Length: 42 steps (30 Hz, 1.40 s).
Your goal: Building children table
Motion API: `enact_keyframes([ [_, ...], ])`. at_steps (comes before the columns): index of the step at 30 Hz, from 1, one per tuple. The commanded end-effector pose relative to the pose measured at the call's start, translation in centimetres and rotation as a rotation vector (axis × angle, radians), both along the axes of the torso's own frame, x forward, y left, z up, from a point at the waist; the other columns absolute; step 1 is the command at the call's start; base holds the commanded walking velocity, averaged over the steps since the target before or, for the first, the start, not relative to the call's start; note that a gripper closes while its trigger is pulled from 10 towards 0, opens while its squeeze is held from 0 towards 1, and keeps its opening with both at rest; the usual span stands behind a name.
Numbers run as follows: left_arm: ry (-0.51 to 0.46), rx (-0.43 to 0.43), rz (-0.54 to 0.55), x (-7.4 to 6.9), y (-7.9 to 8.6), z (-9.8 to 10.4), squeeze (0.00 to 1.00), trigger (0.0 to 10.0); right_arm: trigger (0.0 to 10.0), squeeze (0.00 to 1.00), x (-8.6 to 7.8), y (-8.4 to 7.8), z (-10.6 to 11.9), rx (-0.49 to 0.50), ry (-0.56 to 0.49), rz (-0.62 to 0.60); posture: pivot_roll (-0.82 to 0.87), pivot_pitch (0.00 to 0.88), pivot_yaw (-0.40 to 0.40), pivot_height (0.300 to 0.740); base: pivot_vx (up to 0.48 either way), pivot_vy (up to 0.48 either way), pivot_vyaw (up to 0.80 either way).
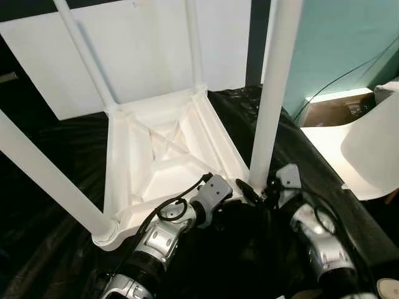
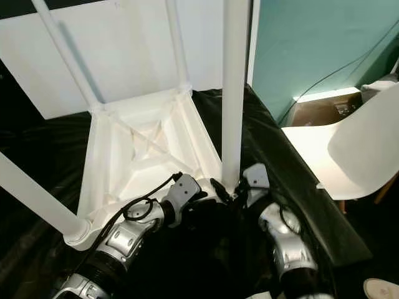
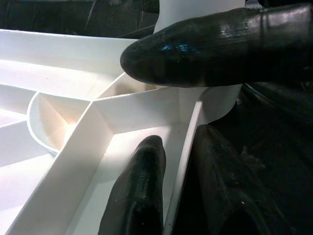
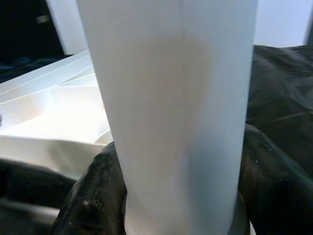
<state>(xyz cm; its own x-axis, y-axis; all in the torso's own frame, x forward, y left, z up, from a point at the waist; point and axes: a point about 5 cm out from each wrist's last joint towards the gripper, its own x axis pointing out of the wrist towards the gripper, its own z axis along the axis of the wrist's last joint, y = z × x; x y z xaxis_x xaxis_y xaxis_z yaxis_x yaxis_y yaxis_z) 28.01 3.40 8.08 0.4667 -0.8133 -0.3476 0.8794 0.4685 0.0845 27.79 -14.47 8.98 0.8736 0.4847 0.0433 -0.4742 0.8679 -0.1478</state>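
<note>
The white children's table (image 1: 162,156) lies upside down on a black sheet (image 1: 50,143), legs pointing up. My right gripper (image 1: 267,187) is shut on the near right leg (image 1: 271,112) close to its base; in the right wrist view both black fingers (image 4: 93,196) wrap the white leg (image 4: 171,122). My left gripper (image 1: 242,189) is at the same corner from the left, open. Its fingers (image 3: 205,49) straddle a rib of the frame (image 3: 142,105), one above by the leg socket, one inside the channel.
Three other legs stand up: one at the near left (image 1: 43,180) and two at the back (image 1: 87,56). A white board (image 1: 143,37) leans behind. A white chair (image 1: 368,149) and a cardboard box (image 1: 336,109) stand right, by the teal wall.
</note>
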Motion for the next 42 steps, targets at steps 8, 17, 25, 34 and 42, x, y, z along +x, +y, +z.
enact_keyframes([
  [8,0.133,0.108,0.038,-0.9,1.2,-3.3,0.0,10.0,0.0,0.0,-0.4,0.5,-1.0,0.021,-0.015,-0.156,-0.1,0.0,0.08,0.74,0.0,0.0,0.0],
  [17,0.133,0.101,0.046,-0.9,1.1,-3.3,0.0,10.0,10.0,1.0,-0.3,1.2,-1.5,0.014,0.041,-0.091,-0.09,0.0,0.071,0.74,0.0,0.0,0.0],
  [25,0.131,0.099,0.046,-0.8,1.0,-3.2,0.0,10.0,10.0,0.0,1.9,0.1,0.0,-0.067,0.1,0.216,-0.1,0.0,0.071,0.74,0.0,0.0,0.0],
  [34,0.13,0.098,0.048,-0.8,1.0,-3.2,0.0,10.0,0.0,0.0,2.3,-0.7,0.4,-0.227,0.159,0.448,-0.09,0.0,0.068,0.74,0.0,0.0,0.0],
  [42,0.136,0.097,0.063,-0.9,1.4,-3.3,0.0,10.0,0.0,0.0,2.4,-2.0,-1.1,-0.284,0.329,0.473,-0.08,0.0,0.069,0.74,0.0,0.0,0.0],
])
